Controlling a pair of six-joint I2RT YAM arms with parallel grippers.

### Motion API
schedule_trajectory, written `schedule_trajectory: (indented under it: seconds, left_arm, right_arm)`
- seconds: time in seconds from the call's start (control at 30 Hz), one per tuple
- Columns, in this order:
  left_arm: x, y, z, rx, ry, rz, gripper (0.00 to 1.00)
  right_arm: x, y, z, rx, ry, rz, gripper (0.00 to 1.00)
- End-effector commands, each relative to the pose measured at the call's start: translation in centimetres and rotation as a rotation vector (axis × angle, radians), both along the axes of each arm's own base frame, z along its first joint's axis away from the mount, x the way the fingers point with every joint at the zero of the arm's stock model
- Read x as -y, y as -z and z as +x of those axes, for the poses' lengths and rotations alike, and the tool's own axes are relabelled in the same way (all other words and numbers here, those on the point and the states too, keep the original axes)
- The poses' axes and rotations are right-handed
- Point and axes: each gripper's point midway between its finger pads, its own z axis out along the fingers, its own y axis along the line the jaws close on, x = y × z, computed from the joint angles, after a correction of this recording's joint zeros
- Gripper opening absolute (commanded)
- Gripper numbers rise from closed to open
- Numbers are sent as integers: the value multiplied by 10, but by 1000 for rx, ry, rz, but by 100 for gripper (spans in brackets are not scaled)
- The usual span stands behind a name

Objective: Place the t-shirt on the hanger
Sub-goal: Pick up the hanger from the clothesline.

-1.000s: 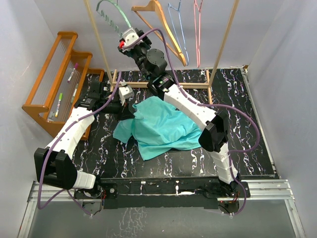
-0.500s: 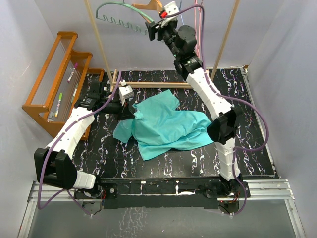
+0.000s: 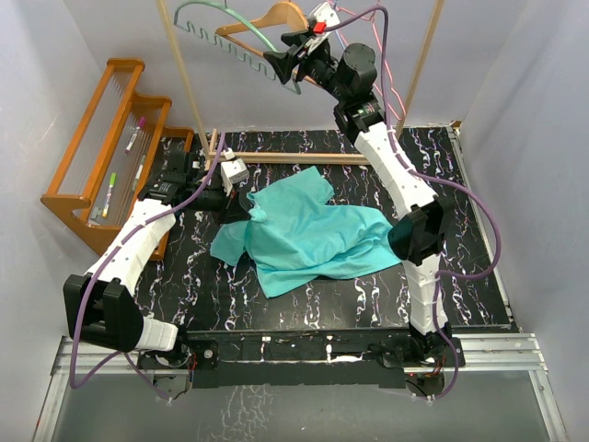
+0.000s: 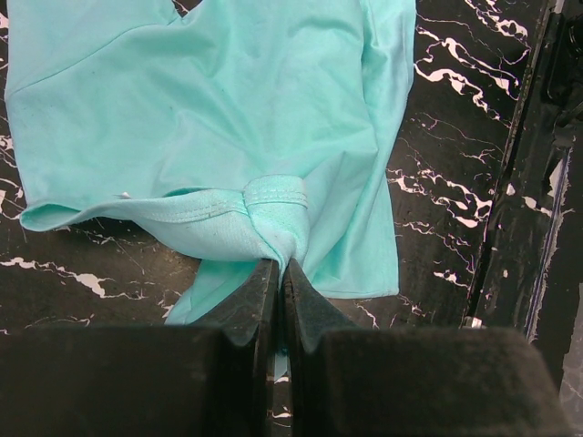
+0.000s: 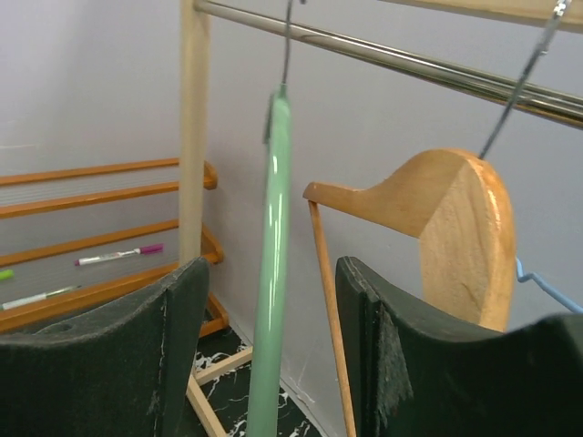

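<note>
The teal t-shirt (image 3: 308,235) lies crumpled on the black marble table (image 3: 442,276). My left gripper (image 3: 237,206) is shut on a bunched fold at the shirt's left edge; in the left wrist view the fingers (image 4: 278,278) pinch a hemmed fold of the cloth (image 4: 228,109). The mint-green hanger (image 3: 219,26) hangs from the rail at the back. My right gripper (image 3: 280,63) is raised to it and open. In the right wrist view the hanger's bar (image 5: 276,164) stands between my open fingers (image 5: 271,266), touching neither.
A thick orange wooden hanger (image 3: 276,16) hangs right beside the mint one, close to my right finger in the right wrist view (image 5: 455,228). The metal rail (image 5: 410,62) and wooden frame posts (image 3: 419,69) stand at the back. An orange wooden rack with pens (image 3: 101,138) is at left.
My right arm shifted a little to the right beside the mint hanger, which tilted and now sits between the open fingers. The left arm and t-shirt have not moved.
</note>
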Motion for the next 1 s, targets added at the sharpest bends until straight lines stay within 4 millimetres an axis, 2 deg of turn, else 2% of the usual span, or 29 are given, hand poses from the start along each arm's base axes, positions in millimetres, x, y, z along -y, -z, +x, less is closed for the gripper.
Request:
schedule_trajectory:
  seconds: [0.0, 0.37, 0.47, 0.8, 0.9, 0.97]
  left_arm:
    - [4, -6, -6, -1, 26, -37, 0]
    - [3, -4, -8, -10, 28, -39, 0]
    - [3, -2, -9, -14, 29, -39, 0]
    - [5, 0, -9, -18, 31, -50, 0]
    - [5, 1, -10, -22, 32, -49, 0]
    - [4, 2, -11, -24, 30, -46, 0]
  right_arm:
    - [-10, -11, -14, 64, -88, 7, 58]
    - [-20, 9, 0, 40, -105, 16, 55]
    - [-25, 13, -3, 28, -118, 24, 55]
    - [-47, 9, -16, 58, -120, 23, 56]
    - [-49, 9, -13, 63, -117, 27, 50]
    - [-49, 8, -13, 66, -110, 32, 40]
